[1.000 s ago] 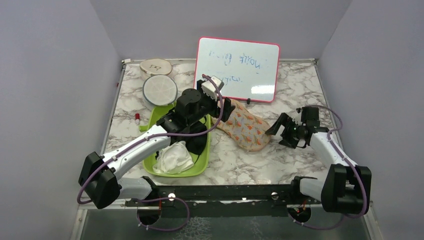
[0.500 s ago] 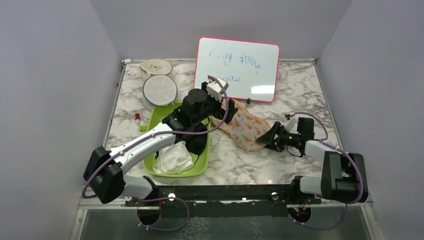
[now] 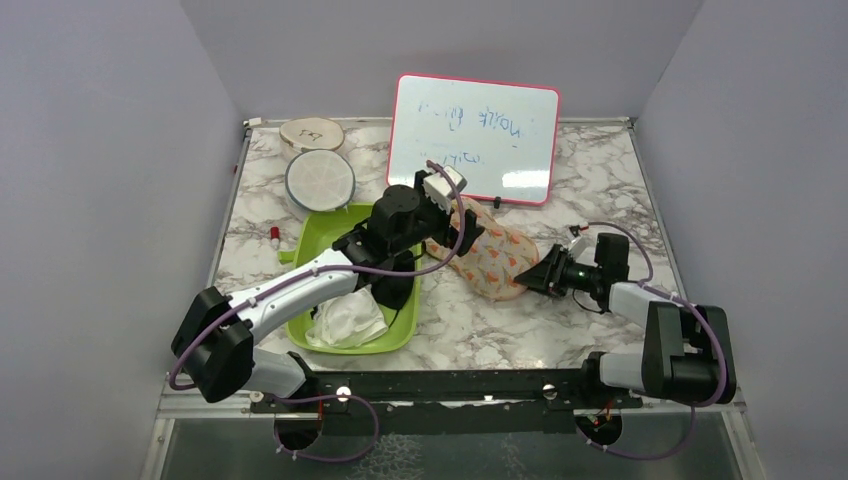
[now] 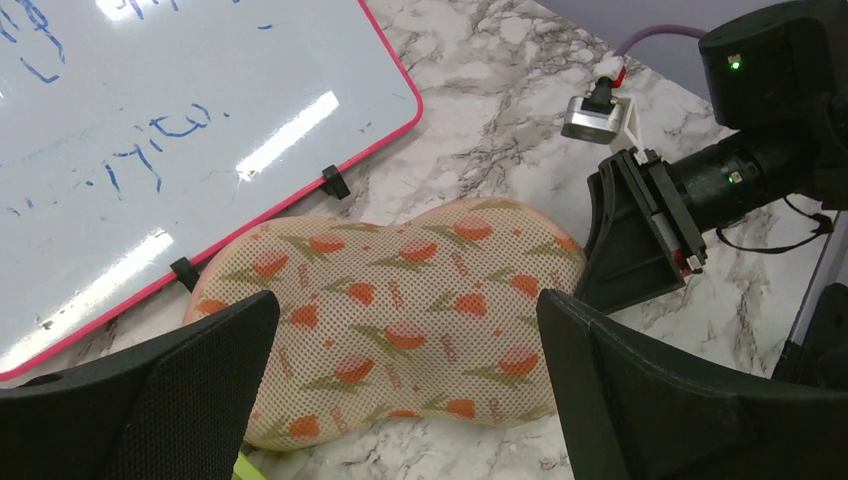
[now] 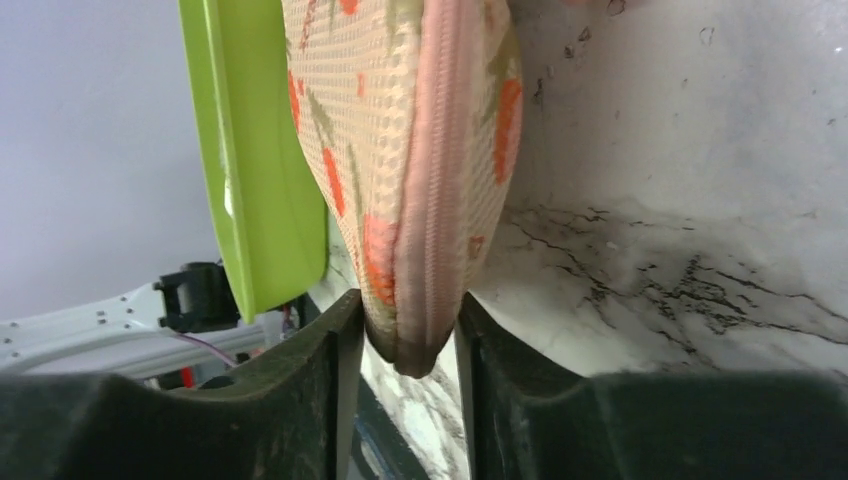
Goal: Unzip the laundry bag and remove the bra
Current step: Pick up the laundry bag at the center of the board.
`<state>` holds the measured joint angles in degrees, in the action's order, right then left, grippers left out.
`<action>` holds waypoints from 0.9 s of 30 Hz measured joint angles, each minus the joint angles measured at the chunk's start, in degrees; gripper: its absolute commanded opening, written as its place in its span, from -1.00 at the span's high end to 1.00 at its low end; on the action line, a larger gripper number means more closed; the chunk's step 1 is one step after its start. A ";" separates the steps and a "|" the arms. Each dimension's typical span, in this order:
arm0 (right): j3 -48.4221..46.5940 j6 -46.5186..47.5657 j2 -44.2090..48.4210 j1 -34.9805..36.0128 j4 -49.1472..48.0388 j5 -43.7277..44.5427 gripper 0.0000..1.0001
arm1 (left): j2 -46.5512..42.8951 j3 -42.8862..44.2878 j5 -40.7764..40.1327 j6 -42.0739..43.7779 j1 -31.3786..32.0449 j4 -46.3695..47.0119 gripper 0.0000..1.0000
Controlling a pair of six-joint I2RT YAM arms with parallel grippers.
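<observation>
The laundry bag (image 3: 490,255), peach mesh printed with orange flowers, lies flat on the marble table between the green tub and my right arm. My left gripper (image 3: 456,226) hovers open above its left half; in the left wrist view the fingers (image 4: 150,400) straddle the bag (image 4: 400,330) without touching it. My right gripper (image 3: 541,273) lies low at the bag's right end. In the right wrist view both of its fingers press the pink zipper seam (image 5: 425,200), so the right gripper (image 5: 408,330) is closing on the bag's end. The bra is hidden.
A pink-framed whiteboard (image 3: 475,140) stands just behind the bag. The green tub (image 3: 300,330) on the left holds a white cloth (image 3: 345,315) and a black garment (image 3: 398,288). A white mesh disc (image 3: 320,180), a wooden disc (image 3: 312,132) and a small red marker (image 3: 273,236) lie at the back left.
My right gripper moved left to the bag's end and began closing on it. My left gripper shifted right over the bag, still open.
</observation>
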<state>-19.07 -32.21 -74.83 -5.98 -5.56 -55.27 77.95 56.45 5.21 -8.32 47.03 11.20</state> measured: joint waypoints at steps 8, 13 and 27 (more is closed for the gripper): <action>-10.14 4.20 3.37 0.02 13.35 -0.50 0.93 | -0.66 -5.88 3.39 11.04 2.32 5.14 -0.78; -18.29 6.73 4.74 0.02 22.99 -1.51 0.94 | -0.90 -10.25 5.68 21.77 5.68 5.95 -0.35; -26.80 11.37 2.40 0.02 38.58 -6.12 0.94 | 4.37 -13.20 4.17 46.07 14.73 10.80 -0.05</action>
<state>-45.87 -20.84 -72.42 -5.96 33.01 -61.39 82.32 43.24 9.39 37.76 61.76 22.00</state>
